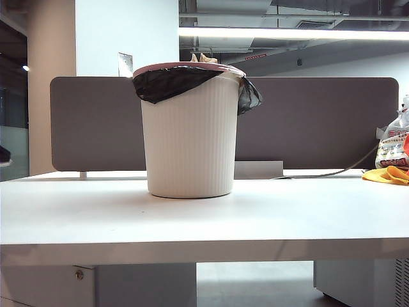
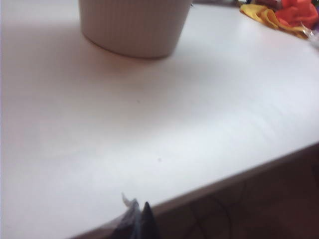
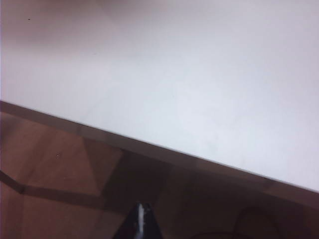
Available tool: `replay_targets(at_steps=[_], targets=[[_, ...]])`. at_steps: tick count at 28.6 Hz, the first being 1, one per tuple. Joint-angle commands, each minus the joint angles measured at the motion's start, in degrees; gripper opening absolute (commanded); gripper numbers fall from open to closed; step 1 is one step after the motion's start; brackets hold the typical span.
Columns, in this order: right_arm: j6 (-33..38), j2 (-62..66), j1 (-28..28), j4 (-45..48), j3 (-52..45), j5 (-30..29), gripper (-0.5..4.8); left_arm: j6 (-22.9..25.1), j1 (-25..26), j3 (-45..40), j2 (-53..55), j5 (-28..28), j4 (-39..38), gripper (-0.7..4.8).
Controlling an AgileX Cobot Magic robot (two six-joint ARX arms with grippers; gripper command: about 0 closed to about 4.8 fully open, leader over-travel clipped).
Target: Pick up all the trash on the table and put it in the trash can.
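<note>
I see the left hand (image 2: 138, 219) only as dark fingertips pressed together, nothing between them, hanging just past the near edge of the table (image 2: 149, 129). The trash can (image 2: 133, 27) stands well ahead of this hand, across bare white surface. The right hand (image 3: 142, 221) also shows its tips closed on each other and empty, parked off the table edge over the floor, with only bare table top ahead of it.

In the exterior view neither hand appears. The trash can (image 1: 190, 128) stands upright near the table's middle, black liner (image 1: 169, 83) folded over the rim. Tan paper (image 1: 201, 58) peeks above that rim, so I judge the trash is already inside; how many wads, I cannot tell. No wad lies on the table in any view. A printed bag (image 1: 393, 144) and a yellow-orange item (image 1: 386, 174) sit well off to the right.

Handling note: crumpled paper wads are light, soft and springy. If one remained, I would pinch across its bulk, not a loose flap, with moderate squeeze. The task appears essentially complete.
</note>
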Motion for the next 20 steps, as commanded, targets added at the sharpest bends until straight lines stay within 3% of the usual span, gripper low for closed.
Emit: replay_targets(at_steps=[1,6,11,20], targets=[[0.2,-0.1,0.1,0.6,-0.2,0.1,0.0,-0.1,4.0,0.0,-4.3,2.7,-0.7,-0.02],[0.2,-9.1,0.1,-3.2,-0.2,-0.9,0.0,-0.1,11.6,0.0,-13.0,3.3,-1.1,-0.02],[0.2,-19.7,-3.8,-2.8,-0.2,-1.4,0.0,-0.1,20.5,0.2,-12.7,3.3,1.2,-0.02],[0.2,-22.8,-17.7,0.7,-0.2,-1.5,0.0,-0.1,29.9,0.1,-12.7,3.6,1.0,-0.02]])
